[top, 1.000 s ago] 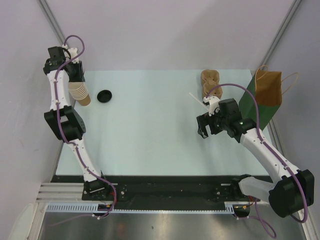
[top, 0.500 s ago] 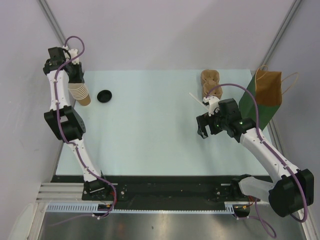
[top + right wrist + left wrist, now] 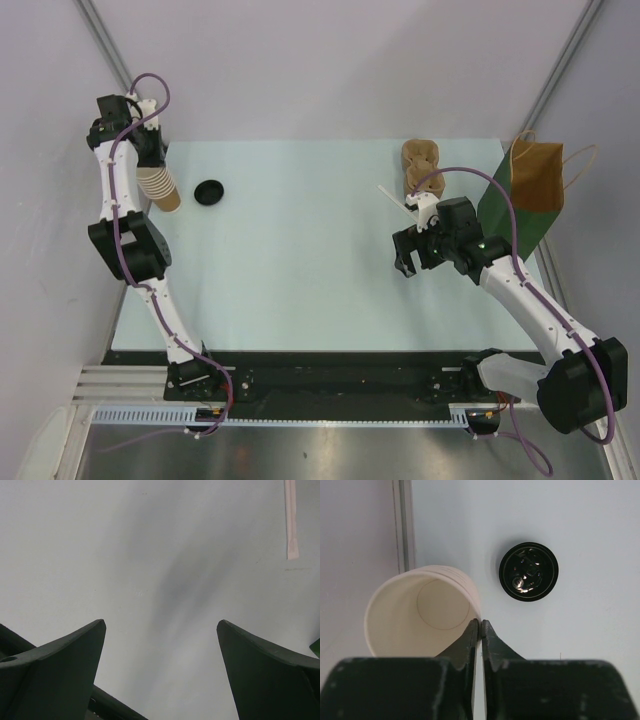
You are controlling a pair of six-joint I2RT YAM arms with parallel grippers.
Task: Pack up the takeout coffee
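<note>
No lidded takeout coffee shows in any view. A stack of lidless pale paper cups (image 3: 160,186) stands at the table's far left edge. My left gripper (image 3: 150,158) hangs over it, shut on the rim of the top cup (image 3: 420,615), with one finger (image 3: 467,642) inside the wall and the other outside. A loose round black lid (image 3: 209,192) lies on the table just right of the stack, also in the left wrist view (image 3: 528,571). My right gripper (image 3: 405,262) hovers open over bare table at mid right, nothing between its fingers (image 3: 75,650).
A green paper bag (image 3: 530,190) with handles stands at the far right edge. A brown moulded cardboard piece (image 3: 421,162) lies at the back right, and a thin paper-wrapped stick (image 3: 392,198) lies beside it, its end in the right wrist view (image 3: 291,520).
The left jaws have closed onto the top cup's rim. Neither arm has visibly shifted, and the right gripper stays open in place.
</note>
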